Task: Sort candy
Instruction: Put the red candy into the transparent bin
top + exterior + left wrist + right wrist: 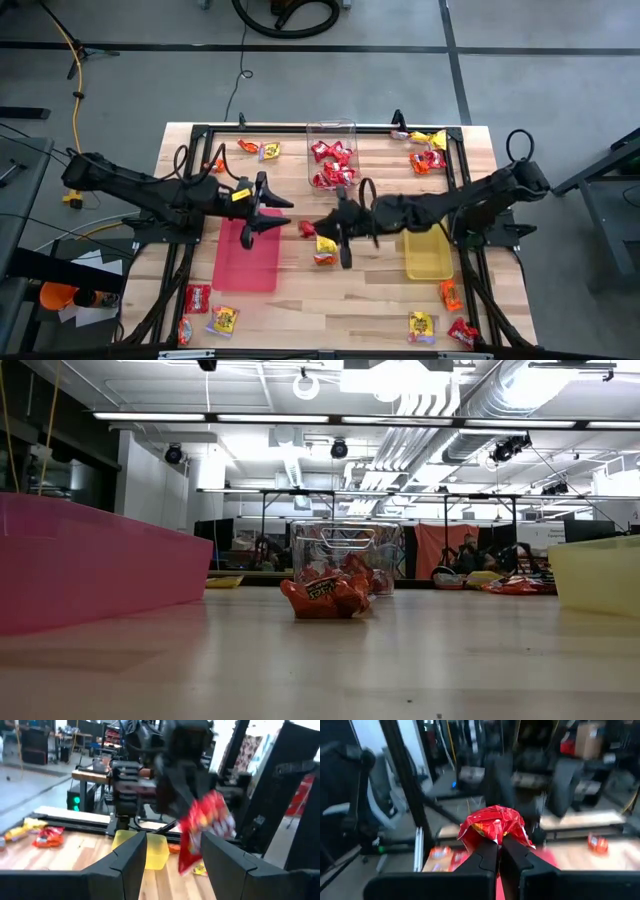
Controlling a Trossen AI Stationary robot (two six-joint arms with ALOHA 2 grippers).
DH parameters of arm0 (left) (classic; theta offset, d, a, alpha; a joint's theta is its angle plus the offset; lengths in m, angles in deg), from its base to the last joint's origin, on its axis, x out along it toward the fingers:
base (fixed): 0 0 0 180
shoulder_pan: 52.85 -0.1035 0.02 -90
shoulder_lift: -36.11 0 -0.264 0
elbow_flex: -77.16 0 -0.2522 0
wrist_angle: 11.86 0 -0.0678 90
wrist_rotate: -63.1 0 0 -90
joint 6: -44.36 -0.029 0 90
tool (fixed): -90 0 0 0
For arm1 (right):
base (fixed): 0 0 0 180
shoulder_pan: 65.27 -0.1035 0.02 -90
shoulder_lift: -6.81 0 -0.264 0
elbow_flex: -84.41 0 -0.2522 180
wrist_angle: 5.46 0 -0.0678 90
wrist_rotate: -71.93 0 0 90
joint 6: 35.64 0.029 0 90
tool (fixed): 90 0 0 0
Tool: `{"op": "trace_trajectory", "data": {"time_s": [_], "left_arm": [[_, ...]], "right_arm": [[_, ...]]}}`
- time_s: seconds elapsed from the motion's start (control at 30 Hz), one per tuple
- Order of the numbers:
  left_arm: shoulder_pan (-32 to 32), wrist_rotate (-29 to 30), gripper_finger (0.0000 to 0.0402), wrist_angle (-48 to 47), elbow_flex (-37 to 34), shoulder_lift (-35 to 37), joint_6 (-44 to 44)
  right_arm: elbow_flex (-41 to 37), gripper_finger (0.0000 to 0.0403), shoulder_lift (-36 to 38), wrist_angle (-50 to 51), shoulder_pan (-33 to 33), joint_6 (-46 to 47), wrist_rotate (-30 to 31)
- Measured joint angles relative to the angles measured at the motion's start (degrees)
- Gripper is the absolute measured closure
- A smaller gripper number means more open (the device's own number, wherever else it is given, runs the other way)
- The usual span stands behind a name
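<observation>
The right tool point(499, 851) is clamped shut on a red candy packet point(493, 826), pinching its lower edge so the crinkled wrapper stands up above the fingertips. In the overhead view this packet point(308, 229) hangs in the air between the two arms, just beside the pink tray point(246, 262) on the side toward the yellow tray point(428, 257). The left tool point(275, 213) hovers above the far end of the pink tray with its fingers point(131, 856) spread apart and nothing between them; it faces the held packet point(204, 827), which shows close in front of it.

More candy lies about the counter point(330, 300). A yellow and red packet point(325, 246) sits on the wood between the pink tray and the yellow tray, below the right tool. A clear tub point(332, 155) beyond the pink tray holds several red packets. A few orange and yellow ones point(258, 149) lie near the far edge beside the tub, and a red and yellow cluster point(427, 150) lies at the far corner past the yellow tray. Near the front edge, packets point(208, 310) lie by the pink tray's near end, and others point(440, 318) in front of the yellow tray. From counter level, a crumpled orange packet point(327, 596) lies in front of the tub.
</observation>
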Motion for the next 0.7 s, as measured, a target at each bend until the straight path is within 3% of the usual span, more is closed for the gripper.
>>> {"op": "trace_trajectory", "data": {"time_s": [0.13, 0.4, 0.57, 0.7], "left_arm": [[0.0, 1.9, 0.0227, -0.1, 0.0, 0.0, -0.4], [0.0, 3.0, 0.0227, -0.1, 0.0, 0.0, -0.9], [0.0, 3.0, 0.0227, -0.3, 0.0, 0.0, -1.0], [-0.3, 3.0, 0.0227, -0.5, 0.0, 0.0, -1.0]], "right_arm": [[0.0, 0.0403, 0.0, -1.9, 3.1, 0.4, -3.3], [0.0, 0.0403, 1.2, 5.0, 3.8, 0.8, -4.5], [-0.2, 0.0403, 8.7, 17.1, 4.5, 0.3, -3.9], [-6.0, 0.0403, 17.1, 19.5, 6.2, 1.5, -2.6]]}}
